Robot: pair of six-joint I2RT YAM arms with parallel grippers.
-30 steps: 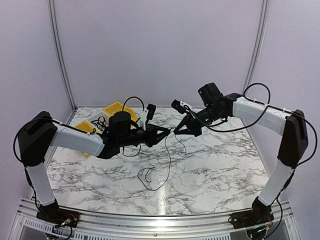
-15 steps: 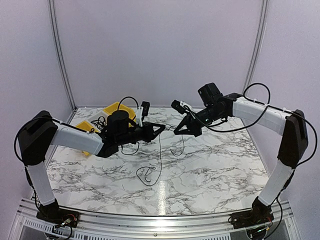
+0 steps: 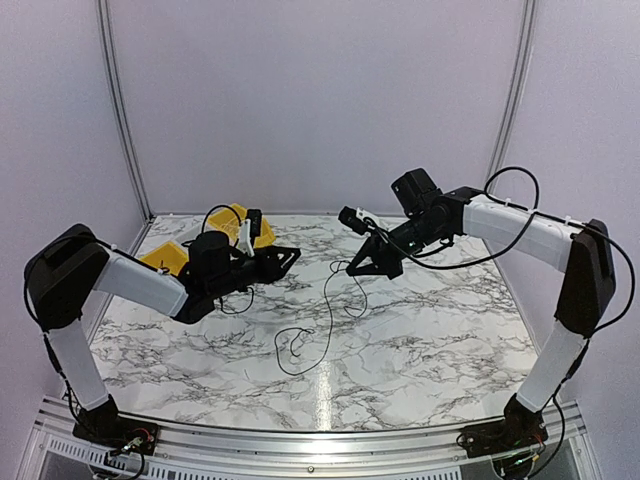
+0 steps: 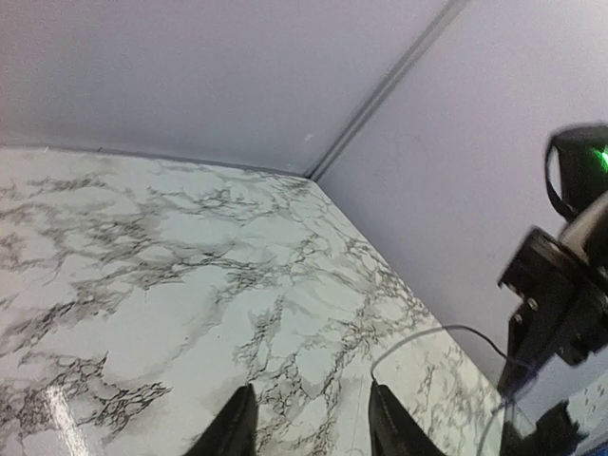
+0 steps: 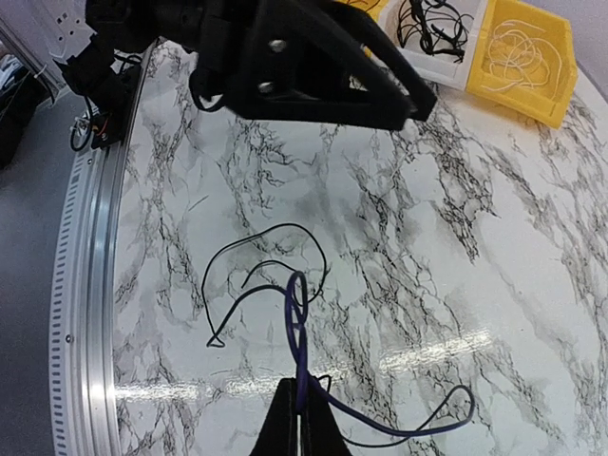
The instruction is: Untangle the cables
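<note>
The right gripper [image 3: 351,268] hangs above the middle of the bench [image 3: 450,330], toward its far edge; its fingers are pinched tight on one cable [image 3: 327,312], a thin dark strand that drops from the fingertips to the marble surface; in the right wrist view the strand looks bluish where it leaves the fingers and curls away in a low bend to the right; its lower part lies in a loose open loop [image 3: 292,345] on the bench near the centre, a little toward the left edge and the near edge; whether the loop and the pinched strand are a single wire cannot be told; the left gripper [image 3: 288,254] is raised over the left half of the bench, pointing toward the right gripper and well apart from it; its jaws are parted, and the left wrist view shows the two fingertips [image 4: 237,429] with only bare marble between them, so it grasps nothing; at the far left corner of the bench stand a yellow bin [image 3: 232,214] and a second yellow bin [image 3: 163,257]; between them a white bin [image 5: 429,68] holds the rest of the cables [image 5: 432,24], a small black tangle; the farther yellow bin holds pale wires [image 5: 518,38].
</note>
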